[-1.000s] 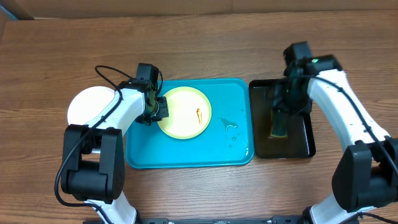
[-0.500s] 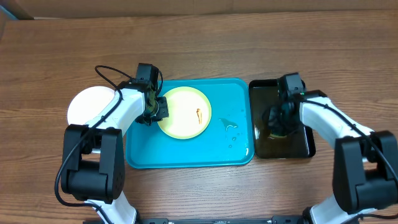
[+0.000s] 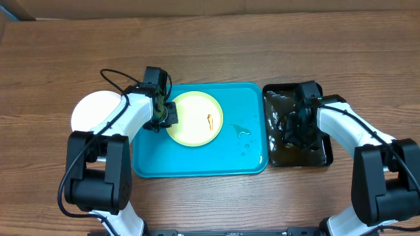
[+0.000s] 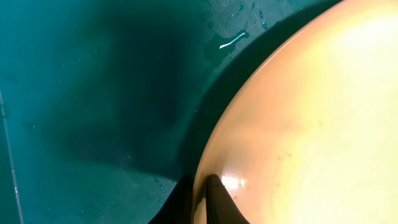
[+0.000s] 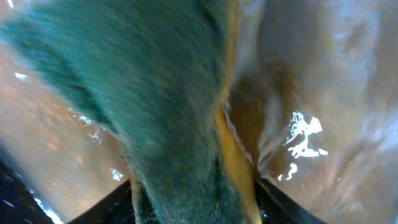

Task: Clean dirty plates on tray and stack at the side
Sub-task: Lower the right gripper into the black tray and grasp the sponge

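Brown wooden surface (image 3: 210, 46) carries the bright turquoise plastic tray (image 3: 197, 165); toward its top-left corner lies the round pale yellow-green plate (image 3: 193, 124), my left jaws pinched on its left rim. Meanwhile my right jaws hold a green-yellow sponge (image 5: 174, 112) in the wet black tray (image 3: 321, 157).

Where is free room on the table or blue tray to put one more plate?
Free: the table beyond both trays, and the near strip of the tray between the yellow-green plate and its front rim, wet at the right. Crowded: the left, with the white plate and left gripper; the black tray, with the right gripper holding the sponge.
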Tool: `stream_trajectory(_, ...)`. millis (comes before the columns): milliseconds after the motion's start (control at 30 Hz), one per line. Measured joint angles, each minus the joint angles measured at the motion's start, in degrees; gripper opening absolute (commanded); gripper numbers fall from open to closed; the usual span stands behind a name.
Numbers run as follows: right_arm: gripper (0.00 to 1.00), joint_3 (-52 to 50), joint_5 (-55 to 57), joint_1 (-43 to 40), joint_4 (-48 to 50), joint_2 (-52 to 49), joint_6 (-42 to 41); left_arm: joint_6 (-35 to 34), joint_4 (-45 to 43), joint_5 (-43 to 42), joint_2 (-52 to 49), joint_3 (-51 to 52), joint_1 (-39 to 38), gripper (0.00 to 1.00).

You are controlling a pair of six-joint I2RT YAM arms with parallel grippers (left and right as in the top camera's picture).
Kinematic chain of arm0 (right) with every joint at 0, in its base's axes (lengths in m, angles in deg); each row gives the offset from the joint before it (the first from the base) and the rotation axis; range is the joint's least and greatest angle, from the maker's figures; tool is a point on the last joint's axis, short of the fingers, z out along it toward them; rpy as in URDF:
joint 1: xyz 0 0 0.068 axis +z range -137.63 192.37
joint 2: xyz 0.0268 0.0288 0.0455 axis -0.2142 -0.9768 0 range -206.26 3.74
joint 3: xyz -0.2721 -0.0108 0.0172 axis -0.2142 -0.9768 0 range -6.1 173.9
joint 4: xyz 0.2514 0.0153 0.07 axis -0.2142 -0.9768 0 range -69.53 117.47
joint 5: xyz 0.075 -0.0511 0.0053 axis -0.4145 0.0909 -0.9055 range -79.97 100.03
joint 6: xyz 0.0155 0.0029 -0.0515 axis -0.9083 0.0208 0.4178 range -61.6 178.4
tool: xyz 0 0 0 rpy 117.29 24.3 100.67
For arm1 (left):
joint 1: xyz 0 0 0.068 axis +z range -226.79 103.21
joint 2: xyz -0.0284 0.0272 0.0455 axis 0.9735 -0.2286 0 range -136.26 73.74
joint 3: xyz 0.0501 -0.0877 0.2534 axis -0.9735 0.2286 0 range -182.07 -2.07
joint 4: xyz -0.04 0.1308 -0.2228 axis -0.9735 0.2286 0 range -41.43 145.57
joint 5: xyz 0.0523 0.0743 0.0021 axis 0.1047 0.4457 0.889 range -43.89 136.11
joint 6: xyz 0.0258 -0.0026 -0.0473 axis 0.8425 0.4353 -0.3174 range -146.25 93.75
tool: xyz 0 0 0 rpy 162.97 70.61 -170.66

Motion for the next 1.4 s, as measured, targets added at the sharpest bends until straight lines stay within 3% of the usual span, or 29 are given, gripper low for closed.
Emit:
stream_trajectory(33, 0.07, 0.00, -0.11, 0.00, -0.46, -0.02, -0.20, 0.00, 0.00, -0.02, 0.00, 0.00, 0.00, 0.09)
stream_trajectory(133, 0.05, 0.00, -0.24, 0.00, -0.55, -0.13, -0.35, 0.00, 0.00, -0.02, 0.00, 0.00, 0.00, 0.09)
stream_trajectory(200, 0.35, 0.00, -0.28, 0.00, -0.42, -0.15, -0.74, 0.00, 0.00, -0.02, 0.00, 0.00, 0.00, 0.09)
stream_trajectory(300, 0.49, 0.70, -0.26, 0.00, -2.62, -0.26, -0.33, 0.00, -0.02, -0.02, 0.00, 0.02, 0.00, 0.10)
stream_trajectory(400, 0.73, 3.10, -0.17, 0.00, -3.93, -0.55, -0.33, 0.00, 0.00, 0.00, 0.00, 0.04, 0.00, 0.11)
stream_trajectory(467, 0.79, 5.29, 0.11, -0.02, -2.91, -0.57, -0.24, 0.00, 0.00, -0.02, 0.00, 0.04, 0.00, 0.11)
stream_trajectory(733, 0.80, 5.81, 0.90, -0.02, 2.95, -0.57, -0.11, -0.02, 0.09, -0.04, 0.00, 0.09, 0.00, 0.12)
stream_trajectory(767, 0.80, 4.92, 0.92, 0.00, 3.37, -0.57, -0.13, -0.02, 0.09, -0.04, 0.00, 0.11, -0.02, 0.12)
stream_trajectory(833, 0.60, 3.15, 0.92, -0.02, 4.46, -0.57, -0.13, 0.00, 0.11, -0.02, 0.00, 0.11, -0.07, 0.12)
stream_trajectory(867, 0.23, 1.84, 0.94, 0.00, 5.75, -0.59, -0.11, -0.02, 0.11, -0.02, 0.00, 0.11, -0.07, 0.12)
stream_trajectory(900, 0.04, 0.96, 0.94, -0.02, 6.56, -0.59, -0.39, 0.00, 0.09, -0.04, 0.00, 0.13, -0.07, 0.12)
stream_trajectory(1000, 0.04, -0.17, 1.79, -0.15, 7.85, -0.39, 0.07, 0.00, 0.11, -0.02, 0.00, 0.13, -0.07, 0.17)
stream_trajectory(1100, 0.04, 0.55, 1.75, -0.24, 5.53, -0.42, -0.11, -0.13, 0.31, -0.02, 0.00, 0.24, -0.09, 0.44)
stream_trajectory(1233, 0.04, 6.49, 1.66, -0.22, -5.88, -0.68, -0.17, -0.20, -0.07, 0.02, 0.00, 0.46, -0.07, 0.49)
stream_trajectory(1300, 0.04, 11.13, 1.64, -0.22, -9.27, -0.57, -0.15, -0.17, -1.49, 0.22, 0.00, 0.55, -0.09, 0.44)
stream_trajectory(1367, 0.04, 14.32, 1.66, -0.22, -10.43, -0.20, -0.15, -0.15, -3.56, 0.35, 0.00, 0.76, -0.09, 0.13)
stream_trajectory(1400, 0.04, 15.30, 1.73, -0.22, -10.64, 0.04, -0.15, -0.20, -4.11, 0.42, 0.00, 0.79, -0.09, 0.04)
